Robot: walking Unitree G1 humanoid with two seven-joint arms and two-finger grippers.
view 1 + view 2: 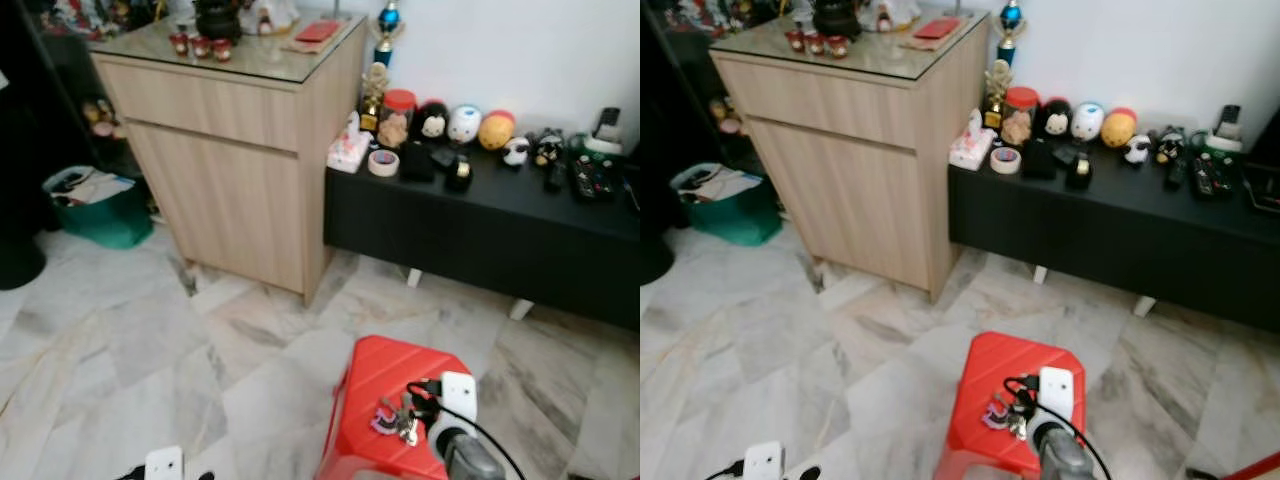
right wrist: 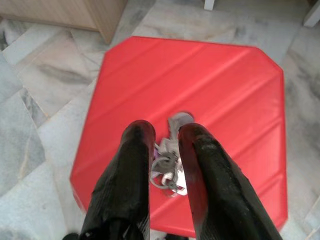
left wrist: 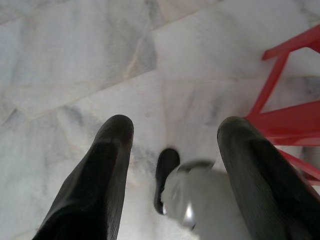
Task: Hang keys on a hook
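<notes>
Keys [image 2: 169, 165] lie on the red stool [image 2: 210, 80], and we see our right gripper [image 2: 166, 134] over the bunch, its two black fingers with only a narrow gap between them. We cannot tell from this angle how close the fingertips are to the seat, or whether the pads actually press the metal, so it stays open whether the keys are held. Seen from the head, the bunch [image 1: 398, 420] sits just ahead of the gripper's white wrist housing, toward the near edge of the seat. Beyond the gripper, across the marble floor [image 1: 120, 340], stand a wooden cabinet [image 1: 230, 160] and a low black bench [image 1: 500, 215] crowded with small figurines. Our left gripper [image 3: 175, 140] hangs over bare floor beside the stool's legs [image 3: 280, 115], fingers spread wide, holding nothing.
</notes>
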